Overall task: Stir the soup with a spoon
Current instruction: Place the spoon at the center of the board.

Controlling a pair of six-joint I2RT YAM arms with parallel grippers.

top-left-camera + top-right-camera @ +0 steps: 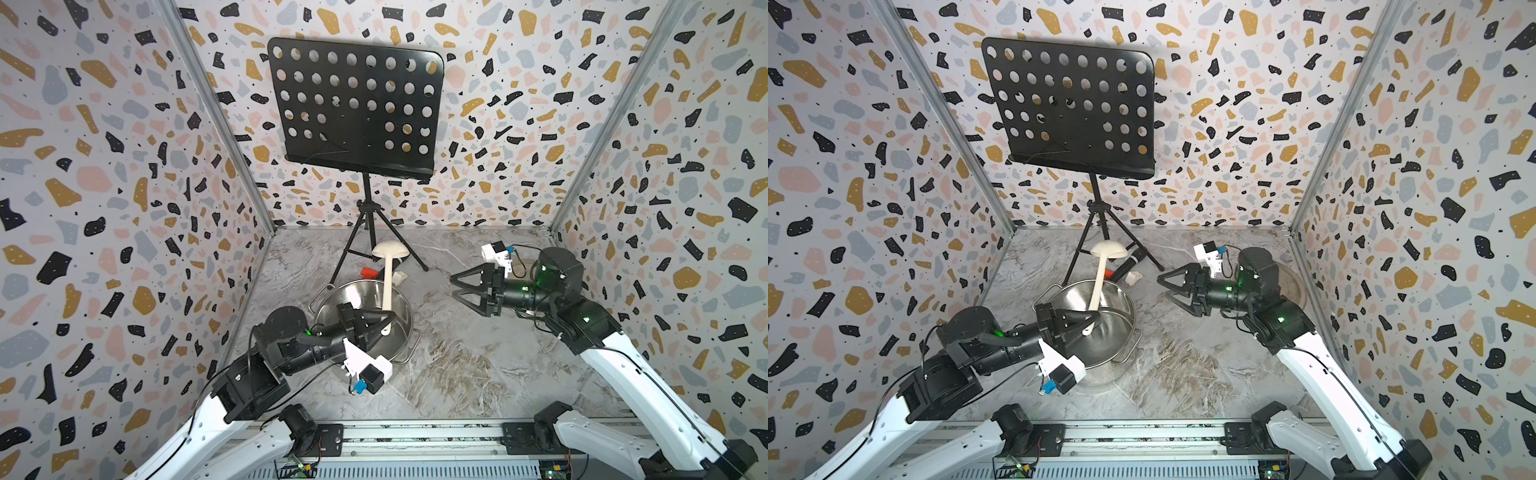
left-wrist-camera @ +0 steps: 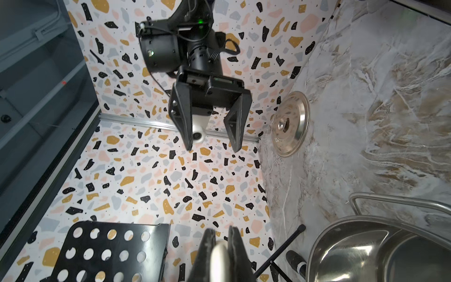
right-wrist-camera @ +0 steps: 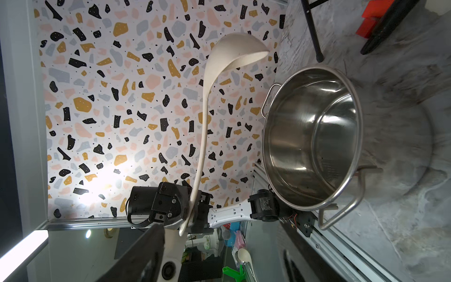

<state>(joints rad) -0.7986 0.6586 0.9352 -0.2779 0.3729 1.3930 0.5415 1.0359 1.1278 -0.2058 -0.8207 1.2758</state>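
1. the left gripper [image 1: 388,321] [image 1: 1096,316] is clamped tight on the thin handle of the spoon [image 1: 387,282] [image 1: 1098,282] [image 3: 207,114], close to the handle's near end.
2. the spoon is held in the air above the pot [image 1: 361,293] [image 1: 1084,295] [image 3: 305,136] and clear of its rim. its handle runs from near to far, and its round bowl sits at the far end, past the pot's far rim, with the rounded back up.
3. the pot stands upright on the table [image 1: 478,365], left of the middle, showing bare shiny steel inside.
4. the right gripper [image 1: 454,286] [image 1: 1163,287] [image 2: 212,149] hangs in the air to the right of the pot, well apart from it. it points left and its jaws are spread apart.
5. a flat steel lid [image 2: 290,124] lies on the table at the far right, near the right wall.
6. a black music stand [image 1: 357,108] stands at the far middle, and a black microphone [image 1: 1129,266] lies on the table just beyond the pot.
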